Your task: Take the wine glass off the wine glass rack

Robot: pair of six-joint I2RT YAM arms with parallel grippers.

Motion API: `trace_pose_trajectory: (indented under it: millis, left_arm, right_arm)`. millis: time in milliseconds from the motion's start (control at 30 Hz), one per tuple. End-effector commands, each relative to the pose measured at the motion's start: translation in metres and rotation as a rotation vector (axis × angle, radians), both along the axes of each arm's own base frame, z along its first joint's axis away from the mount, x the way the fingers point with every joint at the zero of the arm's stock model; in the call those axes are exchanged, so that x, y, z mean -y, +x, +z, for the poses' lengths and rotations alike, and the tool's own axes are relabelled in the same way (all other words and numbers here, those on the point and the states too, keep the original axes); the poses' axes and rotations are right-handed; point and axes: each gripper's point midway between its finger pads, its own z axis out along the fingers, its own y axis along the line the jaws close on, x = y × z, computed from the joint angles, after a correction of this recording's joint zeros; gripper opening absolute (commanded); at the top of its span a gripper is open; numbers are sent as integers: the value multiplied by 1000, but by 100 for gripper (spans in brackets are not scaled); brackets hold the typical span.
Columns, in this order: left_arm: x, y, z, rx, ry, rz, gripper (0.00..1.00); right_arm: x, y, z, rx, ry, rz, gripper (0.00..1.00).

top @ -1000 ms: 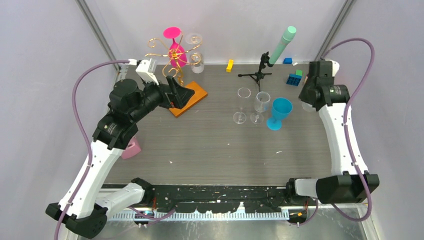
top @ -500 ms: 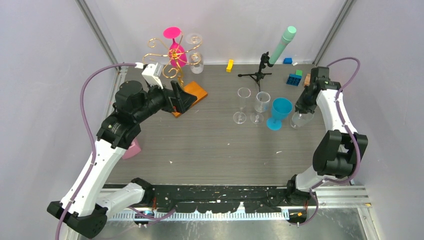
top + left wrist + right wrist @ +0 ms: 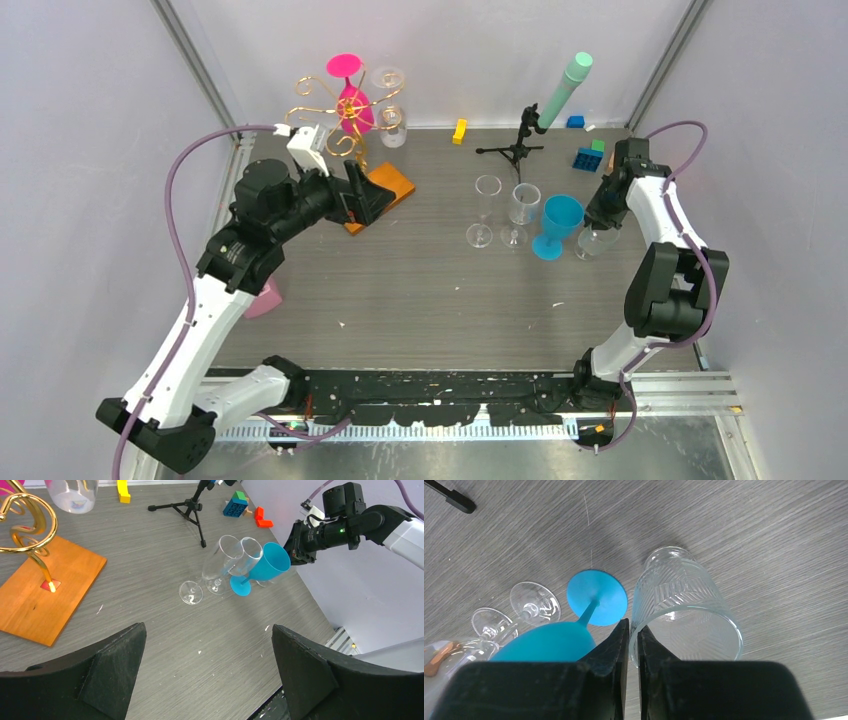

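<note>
The wine glass rack, a gold wire tree on an orange base, stands at the table's back left. A pink wine glass and a clear glass hang upside down from its arms. My left gripper hovers wide open over the base's near end, holding nothing. In the left wrist view a gold spiral shows at the upper left. My right gripper is shut on the rim of a clear patterned wine glass standing on the table.
A blue goblet stands touching-close to the patterned wine glass, with two clear wine glasses left of it. A black tripod holding a teal tube stands behind them. Small blocks lie at the back right.
My right arm has folded in and come down, setting the patterned wine glass beside the blue goblet. The left gripper has sunk slightly, still open.
</note>
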Motion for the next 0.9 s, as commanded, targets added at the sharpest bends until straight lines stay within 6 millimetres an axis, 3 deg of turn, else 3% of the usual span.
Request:
trace_pose_trajectory:
  millis: [0,267,567,700,867]
  left_arm:
    - [0,7,20,53,-20,12,100]
    - [-3,27,62,145,-40,77,100]
    - [4,69,103,167,-82,140,100]
    - [2,96,103,125,-110,183,100]
    - [-3,133,101,83,-160,244,98]
  right_arm:
    - [9,12,11,56,-45,-21,17]
    - [4,20,35,130,-27,-19,35]
    - [7,18,94,283,-66,-47,44]
    - [8,5,123,362,-89,-66,44]
    - [-14,-8,149,472,-8,-27,44]
